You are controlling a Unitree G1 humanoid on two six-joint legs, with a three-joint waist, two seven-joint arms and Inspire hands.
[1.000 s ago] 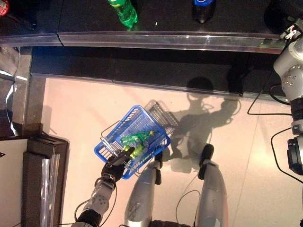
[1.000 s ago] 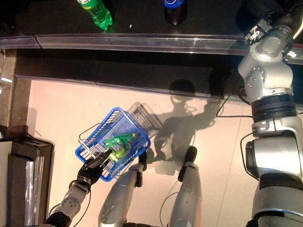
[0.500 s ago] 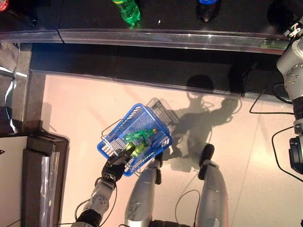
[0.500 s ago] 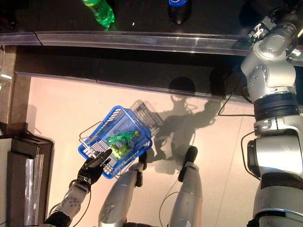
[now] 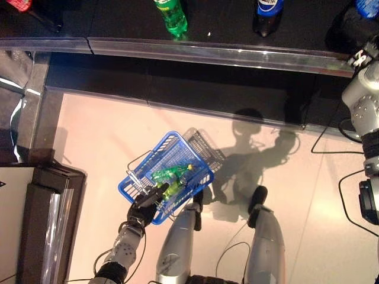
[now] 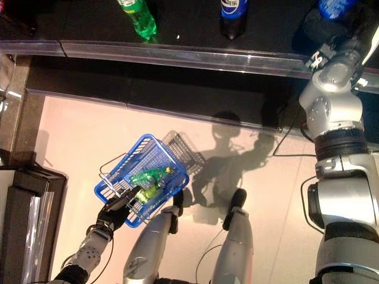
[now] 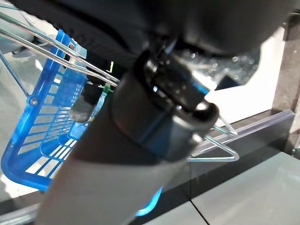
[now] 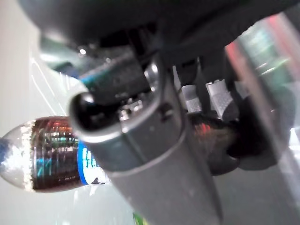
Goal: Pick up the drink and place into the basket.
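Pale floor [image 5: 100,136], blue basket [image 5: 167,173] unmoved in left hand's [image 5: 144,208] curled grip; right hand around dark bottle [image 8: 42,154], unlike before.

My left hand [image 5: 145,208] grips the blue plastic basket's [image 5: 177,149] wire handle. Two green bottles [image 5: 170,173] fill its near end; the far end stays open.

Hidden and cut-off parts

The right hand [image 8: 140,154] blocked the middle of a cola bottle [image 8: 42,154]; whether its fingers gripped it could not be told. Shelf bottles [image 5: 170,13] were cut off by the top edge.
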